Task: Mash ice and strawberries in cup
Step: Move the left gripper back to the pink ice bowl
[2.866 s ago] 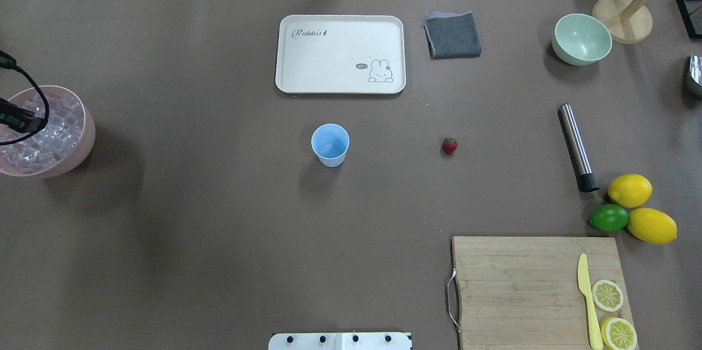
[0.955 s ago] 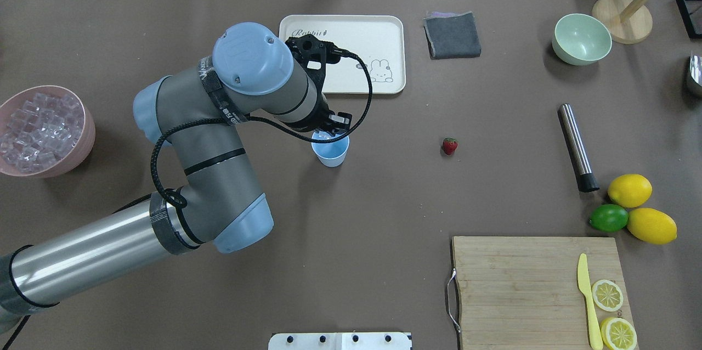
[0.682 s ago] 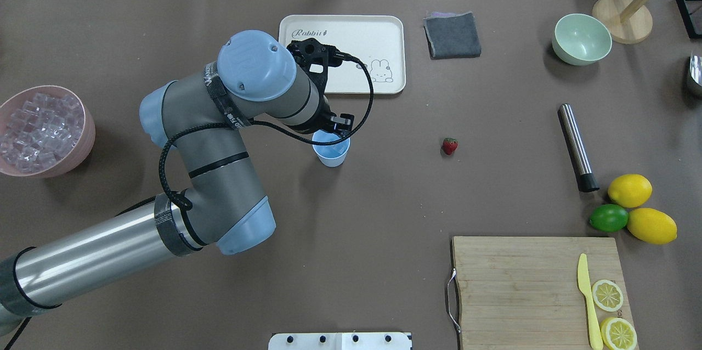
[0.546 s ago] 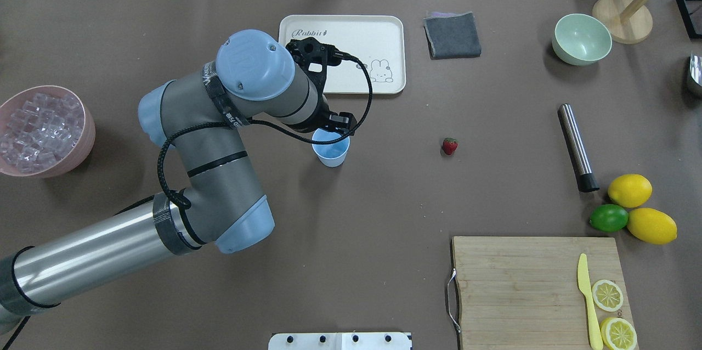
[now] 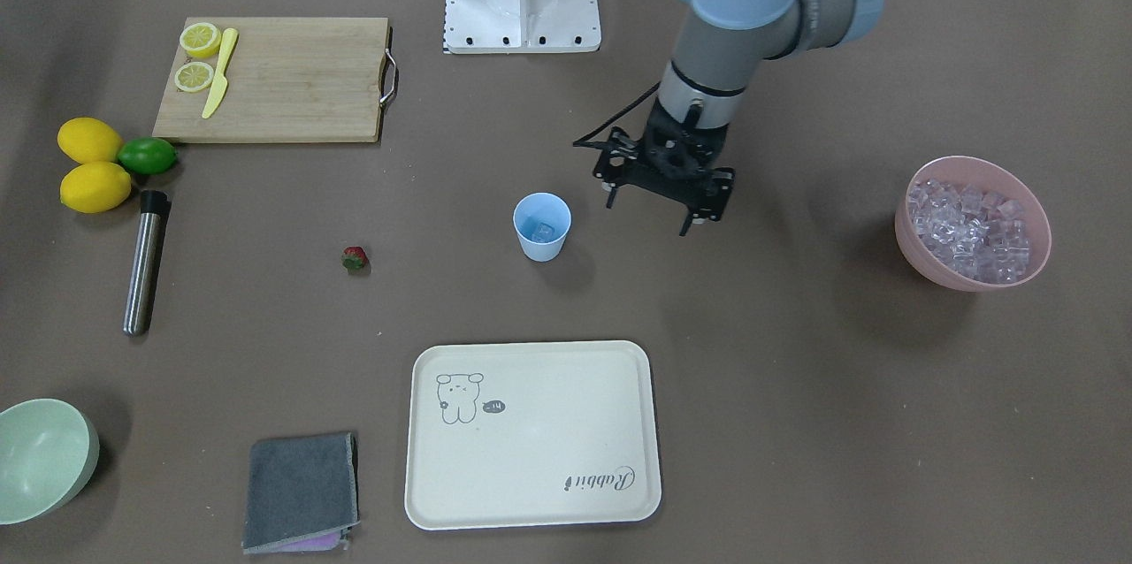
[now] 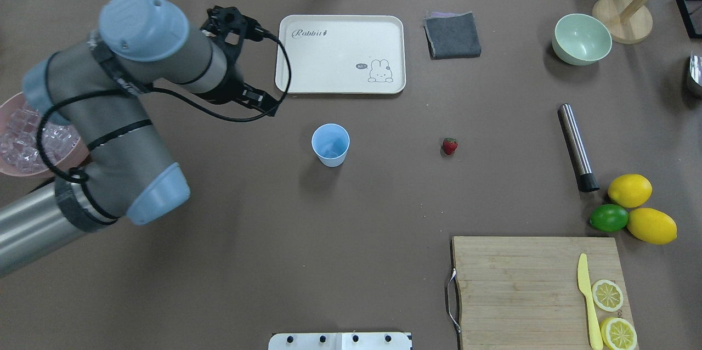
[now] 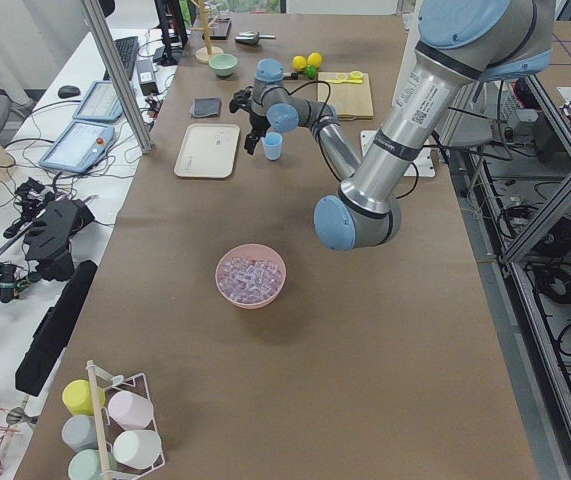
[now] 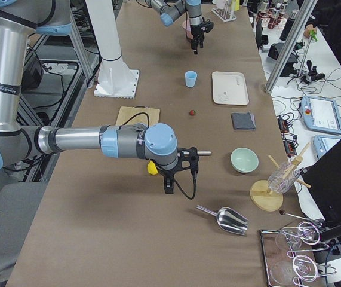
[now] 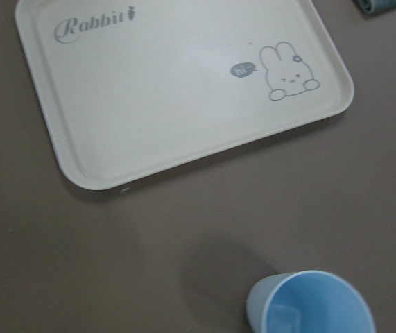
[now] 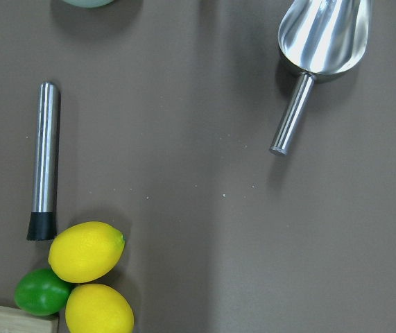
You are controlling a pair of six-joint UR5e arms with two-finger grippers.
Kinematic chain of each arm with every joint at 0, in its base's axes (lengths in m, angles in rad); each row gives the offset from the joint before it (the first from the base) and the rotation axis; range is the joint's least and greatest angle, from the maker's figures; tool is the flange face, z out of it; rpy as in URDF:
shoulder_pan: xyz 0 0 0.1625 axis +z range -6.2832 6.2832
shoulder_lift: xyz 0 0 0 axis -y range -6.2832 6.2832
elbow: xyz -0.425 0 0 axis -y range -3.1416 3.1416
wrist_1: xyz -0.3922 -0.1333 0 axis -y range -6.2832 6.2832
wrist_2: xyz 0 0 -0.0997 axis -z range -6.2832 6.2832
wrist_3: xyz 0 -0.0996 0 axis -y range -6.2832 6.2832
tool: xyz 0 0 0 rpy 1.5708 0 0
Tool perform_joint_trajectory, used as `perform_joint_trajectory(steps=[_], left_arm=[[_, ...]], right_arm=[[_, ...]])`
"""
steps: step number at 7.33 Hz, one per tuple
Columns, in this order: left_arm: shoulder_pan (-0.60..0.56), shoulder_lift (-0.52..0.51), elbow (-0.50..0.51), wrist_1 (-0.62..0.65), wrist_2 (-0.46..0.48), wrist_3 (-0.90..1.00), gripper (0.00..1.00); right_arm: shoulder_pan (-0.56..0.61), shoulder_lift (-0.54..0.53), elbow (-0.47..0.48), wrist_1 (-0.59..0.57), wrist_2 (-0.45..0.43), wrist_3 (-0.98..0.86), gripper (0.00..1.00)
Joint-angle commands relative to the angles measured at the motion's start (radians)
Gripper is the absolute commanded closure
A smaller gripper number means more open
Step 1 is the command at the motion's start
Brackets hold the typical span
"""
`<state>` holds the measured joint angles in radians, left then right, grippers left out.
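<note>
The left arm (image 6: 120, 141) has swung back off the cup (image 6: 330, 145) toward the pink bowl (image 5: 929, 272) of ice; its left gripper (image 5: 646, 217) hangs with fingers released, empty. The cup stands upright mid-bench, one ice cube (image 5: 543, 232) now inside, the strawberry (image 6: 449, 145) well apart. Right gripper (image 8: 169, 186): open and empty.

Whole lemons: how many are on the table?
2. One lemon near the steel rod's black tip; the other beside the lime, by the cutting board. None appear hidden.
</note>
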<state>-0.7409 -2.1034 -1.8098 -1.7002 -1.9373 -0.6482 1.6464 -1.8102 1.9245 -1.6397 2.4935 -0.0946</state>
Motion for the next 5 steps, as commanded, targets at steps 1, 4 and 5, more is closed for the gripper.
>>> perform_joint_trajectory(steps=[1, 4, 5], left_arm=[[-0.060, 0.187, -0.127, 0.002, -0.011, 0.243, 0.03], [-0.199, 0.476, -0.214, -0.076, -0.019, 0.684, 0.03], [-0.242, 0.547, -0.183, -0.154, -0.043, 0.790, 0.03]], right_arm=[[-0.045, 0.020, 0.007, 0.000, 0.045, 0.001, 0.00], [-0.071, 0.022, 0.016, 0.001, 0.056, 0.001, 0.00], [-0.073, 0.022, 0.024, 0.001, 0.058, 0.001, 0.00]])
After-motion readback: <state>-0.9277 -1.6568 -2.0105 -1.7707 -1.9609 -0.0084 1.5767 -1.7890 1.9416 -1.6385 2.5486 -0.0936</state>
